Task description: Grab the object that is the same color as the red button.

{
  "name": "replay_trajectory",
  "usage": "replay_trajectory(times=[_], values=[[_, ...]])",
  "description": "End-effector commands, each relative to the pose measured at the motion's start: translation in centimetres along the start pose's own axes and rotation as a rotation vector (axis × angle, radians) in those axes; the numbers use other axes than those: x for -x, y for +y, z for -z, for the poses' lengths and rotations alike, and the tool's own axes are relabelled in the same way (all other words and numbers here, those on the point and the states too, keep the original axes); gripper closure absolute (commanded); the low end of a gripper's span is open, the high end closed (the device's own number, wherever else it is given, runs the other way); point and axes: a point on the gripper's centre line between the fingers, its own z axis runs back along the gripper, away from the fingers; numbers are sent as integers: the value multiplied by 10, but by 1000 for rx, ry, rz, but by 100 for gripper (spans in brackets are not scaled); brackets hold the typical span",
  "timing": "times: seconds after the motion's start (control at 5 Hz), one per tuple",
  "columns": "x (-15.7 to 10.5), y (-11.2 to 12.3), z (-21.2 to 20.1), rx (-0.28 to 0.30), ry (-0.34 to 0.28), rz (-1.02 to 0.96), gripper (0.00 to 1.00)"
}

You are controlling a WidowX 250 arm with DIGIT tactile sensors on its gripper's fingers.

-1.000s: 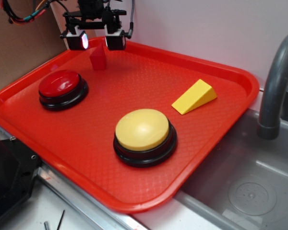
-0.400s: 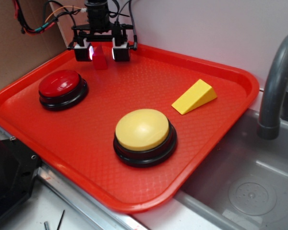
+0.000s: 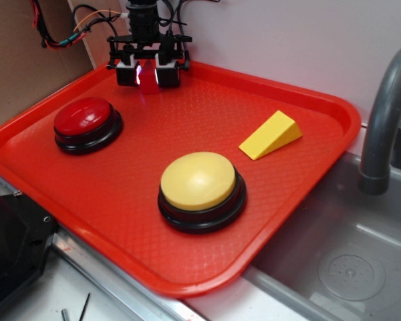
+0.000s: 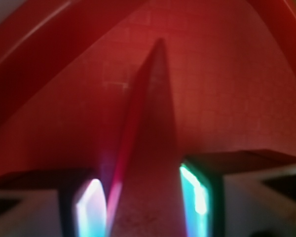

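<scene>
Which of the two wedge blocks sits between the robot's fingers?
The red wedge, at the tray's far corner between the gripper's fingers. The yellow wedge lies apart.

wedge (image 3: 147,75) between fingers (image 3: 126,72), on tray (image 3: 307,100).

Behind my workspace a plain white wall (image 3: 287,40) fills the top of the frame. In the upper left stands a brown cardboard panel (image 3: 20,73). At the right edge a grey curved faucet (image 3: 384,114) rises over a grey metal sink (image 3: 341,261), whose round drain (image 3: 351,271) shows at lower right. A pale countertop (image 3: 33,294) occupies the lower left corner.
</scene>
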Motion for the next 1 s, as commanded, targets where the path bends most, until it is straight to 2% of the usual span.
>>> replay_trajectory(times=[0.0,0.2,0.4,0.6,0.8], values=[[-13,9,-20,27,-46,-49,100],[-2,4,-39,24,-88,-66,100],[3,-2,-69,91,-60,-57,100],[17,-6,-96,125,-79,1,100],[49,-17,-133,160,-83,119,100]])
